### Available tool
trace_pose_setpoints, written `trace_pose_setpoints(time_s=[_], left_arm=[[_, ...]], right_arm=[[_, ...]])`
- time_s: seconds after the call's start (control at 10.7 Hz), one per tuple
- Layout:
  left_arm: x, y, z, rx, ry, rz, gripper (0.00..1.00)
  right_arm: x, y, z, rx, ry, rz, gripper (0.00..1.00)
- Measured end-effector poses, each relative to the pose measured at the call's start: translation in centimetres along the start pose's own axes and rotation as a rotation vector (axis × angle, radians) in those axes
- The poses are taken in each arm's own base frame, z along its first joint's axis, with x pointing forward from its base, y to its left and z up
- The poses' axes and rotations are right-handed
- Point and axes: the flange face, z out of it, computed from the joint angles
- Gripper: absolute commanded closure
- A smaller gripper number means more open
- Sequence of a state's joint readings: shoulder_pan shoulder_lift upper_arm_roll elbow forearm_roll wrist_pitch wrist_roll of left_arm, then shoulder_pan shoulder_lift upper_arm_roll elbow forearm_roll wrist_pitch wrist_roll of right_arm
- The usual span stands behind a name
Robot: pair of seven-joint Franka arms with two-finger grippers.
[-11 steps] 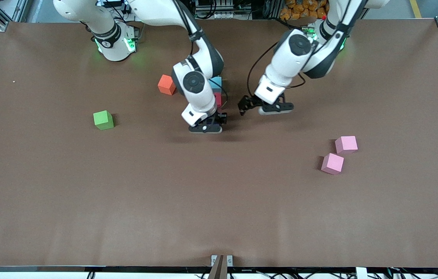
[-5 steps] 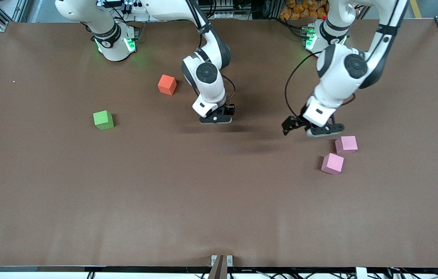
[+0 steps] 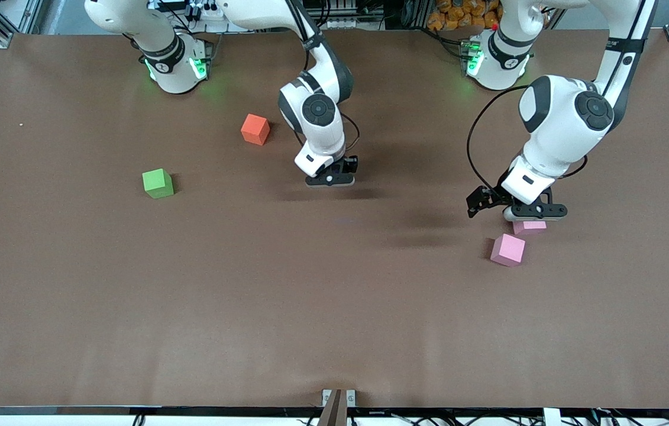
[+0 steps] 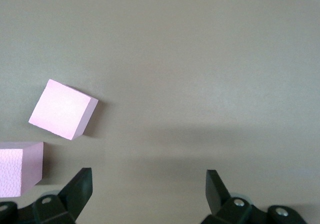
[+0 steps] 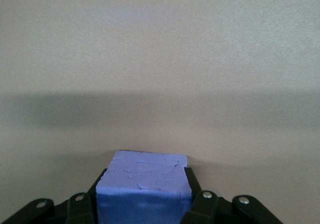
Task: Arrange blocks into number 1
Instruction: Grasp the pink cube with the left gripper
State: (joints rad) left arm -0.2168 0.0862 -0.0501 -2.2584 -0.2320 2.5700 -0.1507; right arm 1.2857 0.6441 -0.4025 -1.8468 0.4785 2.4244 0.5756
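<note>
- Blocks for the number 1 are lying scattered on the brown table (image 3: 74,307); no column is showing, but one is already partly built, hidden behind the right arm.
- Right arm, coming from its base at the table's top edge, is carrying its right gripper (image 3: 330,177) over the middle of the table; its fingers are closing tight on a purple block (image 5: 143,186), seen only in the right wrist view.
- Left arm is reaching down toward its own end of the table; the left gripper (image 3: 526,210) is hanging with fingers spread wide and empty over one pink block (image 3: 529,226), which it is partly covering.
- Second pink block (image 3: 508,249) is sitting just beside the first and nearer the front camera, the two apart; both are showing in the left wrist view.
- Green block (image 3: 158,183) is resting toward the right arm's end of the table, well apart from the others.
- Orange block (image 3: 255,129) is sitting farther from the front camera than the green one.
- Remaining blocks are not showing anywhere; the right arm is hiding them.
</note>
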Motion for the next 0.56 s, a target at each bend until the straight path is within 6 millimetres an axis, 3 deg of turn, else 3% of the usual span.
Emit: trace_pose_setpoints(time_s=[0.56], left_arm=[[0.5,-0.5,-0.3,0.001,0.008,0.054,0.0]], right_arm=[[1.6,2.5,-0.2,-0.062,0.003,0.013,1.0]])
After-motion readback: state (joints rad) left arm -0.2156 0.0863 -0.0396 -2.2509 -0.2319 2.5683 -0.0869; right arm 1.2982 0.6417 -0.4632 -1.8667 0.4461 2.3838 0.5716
